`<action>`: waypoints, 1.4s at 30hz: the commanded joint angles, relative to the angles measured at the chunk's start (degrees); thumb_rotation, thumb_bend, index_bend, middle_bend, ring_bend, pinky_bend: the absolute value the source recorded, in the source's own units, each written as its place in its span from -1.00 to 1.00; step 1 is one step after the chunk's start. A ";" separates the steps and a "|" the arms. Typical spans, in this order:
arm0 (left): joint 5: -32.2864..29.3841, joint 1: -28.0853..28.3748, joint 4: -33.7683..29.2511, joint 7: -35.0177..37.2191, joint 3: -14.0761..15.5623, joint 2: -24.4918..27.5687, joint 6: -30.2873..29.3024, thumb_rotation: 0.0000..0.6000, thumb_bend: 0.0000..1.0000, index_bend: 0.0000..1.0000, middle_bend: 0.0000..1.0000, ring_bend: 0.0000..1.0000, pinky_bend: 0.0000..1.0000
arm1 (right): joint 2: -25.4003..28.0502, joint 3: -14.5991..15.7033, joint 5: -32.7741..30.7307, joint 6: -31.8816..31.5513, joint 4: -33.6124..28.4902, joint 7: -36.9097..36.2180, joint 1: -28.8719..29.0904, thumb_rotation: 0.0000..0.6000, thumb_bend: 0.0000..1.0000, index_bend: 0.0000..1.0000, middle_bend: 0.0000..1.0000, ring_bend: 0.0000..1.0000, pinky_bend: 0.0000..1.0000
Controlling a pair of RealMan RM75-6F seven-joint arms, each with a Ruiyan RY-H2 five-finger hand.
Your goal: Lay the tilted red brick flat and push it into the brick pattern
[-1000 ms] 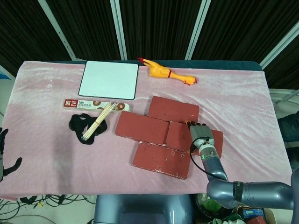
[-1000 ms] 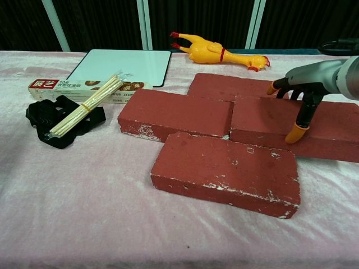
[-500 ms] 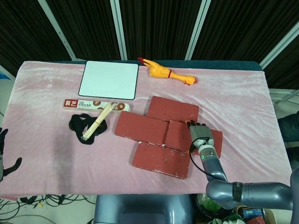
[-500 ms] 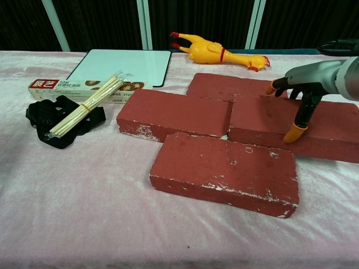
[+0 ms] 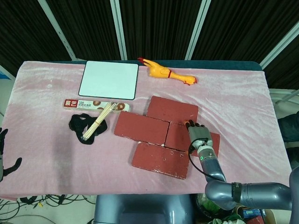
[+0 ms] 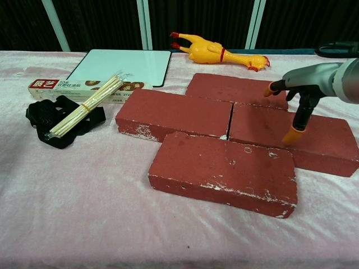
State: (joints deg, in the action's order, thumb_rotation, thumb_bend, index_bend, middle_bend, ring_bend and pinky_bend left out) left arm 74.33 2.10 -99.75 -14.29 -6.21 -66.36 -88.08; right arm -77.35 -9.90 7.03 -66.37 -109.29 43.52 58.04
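Head view: the right hand (image 5: pixel 200 136) is palm-down with fingers spread just over the red brick (image 5: pixel 183 136) right of centre, which is lying flat against its neighbours. The left hand (image 5: pixel 3 156) is showing at the lower left edge, fingers apart, holding nothing. Chest view: the right hand (image 6: pixel 296 100) has an orange fingertip (image 6: pixel 293 135) just over the red brick (image 6: pixel 283 137) at the right.

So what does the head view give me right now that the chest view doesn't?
Only the head view shows the left hand, low at the image's left edge, off the table and holding nothing, plus the whole pink cloth to its edges. Only the chest view shows the brick sides and the right hand's fingers just over the right-side brick. Both show the right hand, four bricks, whiteboard, rubber chicken and chopsticks.
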 commanded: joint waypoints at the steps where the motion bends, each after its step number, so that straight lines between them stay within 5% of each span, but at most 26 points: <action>1: -0.05 0.00 -0.03 -0.01 -0.03 -0.01 -0.02 1.00 -0.50 -0.85 -0.95 -1.00 -1.00 | 0.24 0.00 -0.21 0.56 -0.15 0.06 0.01 1.00 -1.00 -1.00 -1.00 -0.85 -0.72; 11: -0.25 -0.01 -0.06 -0.22 -0.11 -0.08 -0.08 1.00 -0.50 -0.85 -0.95 -1.00 -1.00 | 0.71 -0.95 2.50 0.67 -0.77 -2.42 -0.86 1.00 -1.00 -1.00 -1.00 -0.85 -0.72; 20: 0.48 0.03 0.27 -0.13 -0.05 -0.11 -0.40 1.00 -0.50 -0.85 -0.95 -1.00 -1.00 | 8.09 -1.27 7.29 -0.59 -6.37 -4.80 -3.58 1.00 -1.00 -1.00 -1.00 -0.85 -0.72; 26: 1.36 -0.03 0.50 0.64 0.01 -0.01 -0.79 1.00 -0.50 -0.85 -0.95 -1.00 -1.00 | 13.60 6.36 34.18 -12.60 -10.56 -10.10 -13.92 1.00 -1.00 -1.00 -1.00 -0.87 -0.72; 31: 2.67 0.03 0.47 0.31 0.52 0.03 -0.95 1.00 -0.50 -0.85 -0.95 -1.00 -1.00 | 14.87 15.02 58.33 -25.10 -5.67 -19.30 -26.41 1.00 -1.00 -1.00 -1.00 -0.87 -0.72; 37: 3.60 -0.29 0.14 0.88 0.71 0.12 -1.71 1.00 -0.50 -0.85 -0.95 -1.00 -1.00 | 10.67 19.77 70.78 -36.66 5.52 -24.03 -36.28 1.00 -1.00 -1.00 -1.00 -0.88 -0.72; 42: 4.94 -0.48 -0.45 2.02 1.31 0.60 -1.80 1.00 -0.50 -0.84 -0.95 -1.00 -1.00 | 6.38 20.84 73.40 -40.20 14.36 -26.23 -41.49 1.00 -1.00 -1.00 -1.00 -0.88 -0.72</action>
State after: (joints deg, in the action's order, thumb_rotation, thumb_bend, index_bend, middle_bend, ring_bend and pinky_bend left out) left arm 78.93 1.68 -99.98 -12.62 -5.11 -65.94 -89.89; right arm -67.84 8.21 77.07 -103.16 -101.23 20.60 21.35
